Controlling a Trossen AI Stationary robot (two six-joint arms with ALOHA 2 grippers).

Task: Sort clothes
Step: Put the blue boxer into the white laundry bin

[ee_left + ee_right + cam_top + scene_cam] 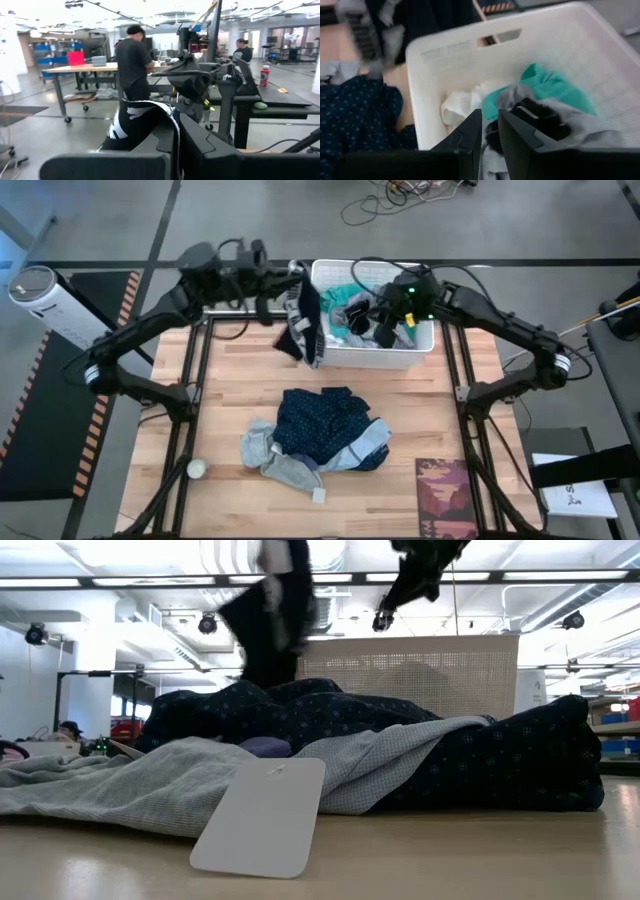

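While the white basket [420, 358] at the far edge of the table already holds a teal garment [555, 87], something white [460, 107] and some grey fabric [580, 125], I'd call the sort partly done, maybe around half.

Left gripper [290, 285] is up beside the basket's left rim, clamped on a navy garment with white print [305, 320] that hangs down outside the left wall. It looks not yet inside (I judge it needs to go over the rim before release).

Right gripper [490, 132] hovers over the basket interior. Fingers sit close together with a narrow gap; there's a dark piece [540, 117] just past them, but I can't tell whether it's actually pinched.

Left on the table: the dark blue dotted garment [325, 425] mid-table, with pale grey-blue pieces [275, 455] tucked against and partly under it, one carrying a white tag [260, 815]. A small white item [197, 469] lies near the table's left edge, too small to identify. The dark red mat [447, 495] stays put; not clothing.
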